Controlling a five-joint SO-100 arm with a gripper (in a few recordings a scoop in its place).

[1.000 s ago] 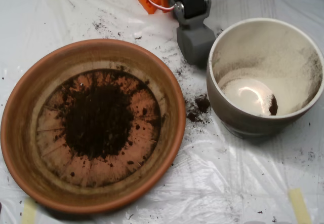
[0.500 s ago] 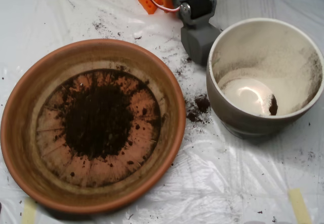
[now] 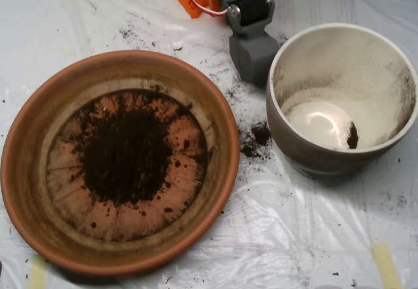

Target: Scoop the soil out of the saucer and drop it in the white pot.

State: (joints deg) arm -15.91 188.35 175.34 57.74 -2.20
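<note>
Scoop [image 3: 253, 57]: the grey scoop is being seen at the top of the overhead view, just left of the white pot's rim and above the plastic sheet. How far it is opened cannot be told from above, and no soil is being seen in it.
Arm [image 3: 247, 6]: grey, orange and green parts are being seen above the scoop, at the top edge.
White pot [image 3: 392, 142]: it is being seen on the right, upright, with dusty walls and one small dark clump [image 3: 353, 135] of soil lying at the bottom.
Spilled soil [image 3: 258, 135]: small clumps are being seen on the sheet between the pot and the saucer.
Saucer [image 3: 39, 119]: the big orange dish is being seen on the left.
Soil [image 3: 124, 155]: a dark pile is being seen in the middle of the saucer, with crumbs spread around it.
Sheet [image 3: 294, 237]: white plastic is being seen under everything.
</note>
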